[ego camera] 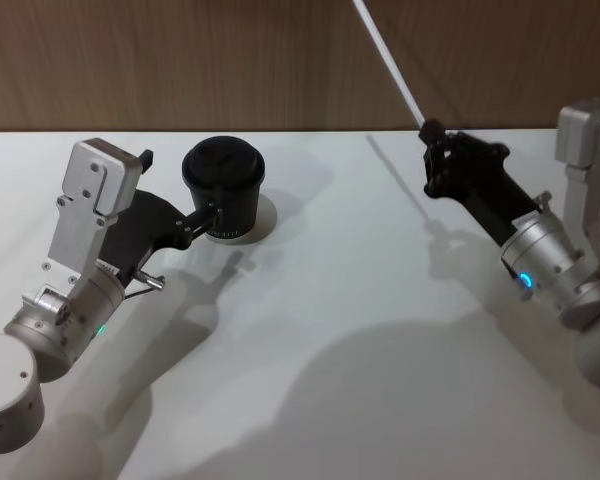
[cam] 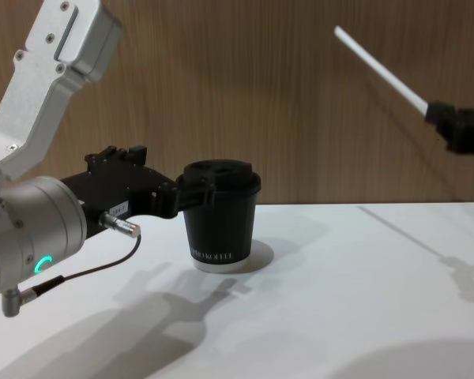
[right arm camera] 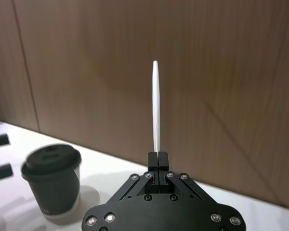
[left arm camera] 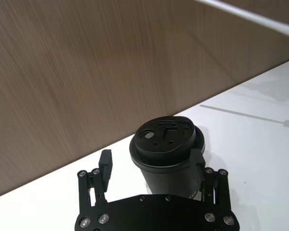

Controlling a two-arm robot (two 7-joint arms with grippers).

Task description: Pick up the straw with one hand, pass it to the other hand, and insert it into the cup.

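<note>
Left claw (left arm camera: 151,162): open wide and just short of the cup. Both fingers stand apart from it, so nothing is clamped.
Cup (ego camera: 224,185): upright on the table (ego camera: 330,300), at the back left near the wooden wall, with its lid (left arm camera: 164,137) on.
Straw (ego camera: 390,60): in the air at the right, well apart from the cup. It is held by one end, and its long free part slants up and away.
Right claw (right arm camera: 157,159): closed tight on the straw's end, raised above the table.
Step in hand: probably bringing the straw over to the cup.
Doing it well: turn the wrist so the free end points down. Line it up over the opening in the lid before lowering, then go down slowly and straight.
Risk: a slanted entry may bend the straw or tip the cup, so the left claw should steady the cup.
</note>
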